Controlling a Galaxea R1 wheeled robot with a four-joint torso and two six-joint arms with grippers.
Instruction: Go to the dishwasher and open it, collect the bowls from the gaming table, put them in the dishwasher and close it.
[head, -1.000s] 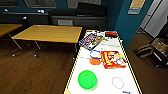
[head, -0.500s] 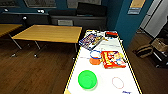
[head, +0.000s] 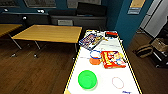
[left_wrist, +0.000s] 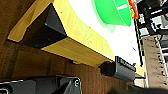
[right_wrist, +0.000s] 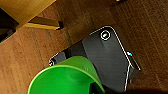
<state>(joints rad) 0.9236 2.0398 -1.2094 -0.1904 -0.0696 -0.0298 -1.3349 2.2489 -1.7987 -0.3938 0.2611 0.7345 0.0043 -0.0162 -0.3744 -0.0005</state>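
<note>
Nearest, a small green bowl (right_wrist: 66, 78) fills the right wrist view above the wooden floor (right_wrist: 25, 62), apparently carried, though whether the jaws of either arm are open or closed cannot be told. On the gaming table (head: 105, 80) stand a wide green bowl (head: 87, 79), then an orange bowl (head: 95, 61) partly tucked beside a game box (head: 113, 59); a pickup would best approach the rims from above.

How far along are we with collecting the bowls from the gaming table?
One small green bowl shows close up in the right wrist view over the wood floor, so it looks collected. Left on the gaming table: the wide green bowl near the robot and the orange bowl by the red box. No dishwasher in sight to judge.
</note>
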